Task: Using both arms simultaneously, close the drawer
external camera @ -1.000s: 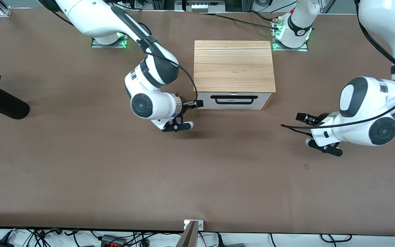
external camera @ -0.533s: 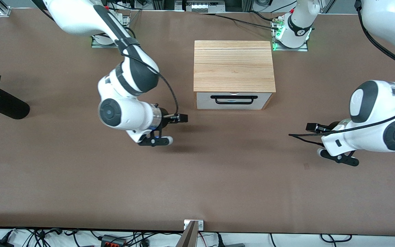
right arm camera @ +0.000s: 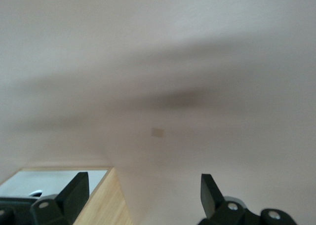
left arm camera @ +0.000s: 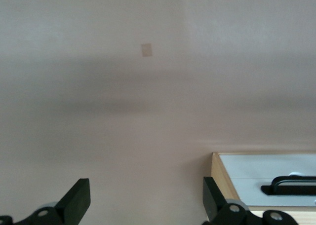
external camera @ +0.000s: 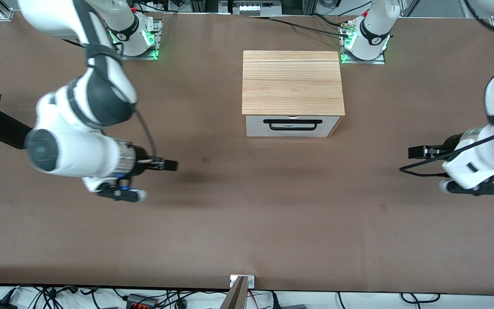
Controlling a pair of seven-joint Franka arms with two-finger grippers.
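Note:
The drawer (external camera: 292, 125) sits pushed in, its white front panel flush with the light wood-grain box (external camera: 292, 81); its black bar handle (external camera: 292, 124) is free. My right gripper (external camera: 170, 165) hovers open and empty over the table, away from the drawer toward the right arm's end. My left gripper (external camera: 415, 152) hovers open and empty over the table toward the left arm's end. The left wrist view shows the drawer front (left arm camera: 266, 170) past my open left gripper (left arm camera: 146, 198). The right wrist view shows the box's side (right arm camera: 103, 203) and my open right gripper (right arm camera: 143, 193).
A black vase with a red flower (external camera: 2, 128) lies at the right arm's end of the table. The two fixed arm bases (external camera: 135, 38) (external camera: 365, 43) stand beside the box's back corners. Small tape marks (external camera: 205, 160) (external camera: 383, 207) dot the brown table.
Both arms have pulled away from the drawer toward their own table ends. The right gripper has left its spot beside the drawer front. The drawer has stayed pushed in.

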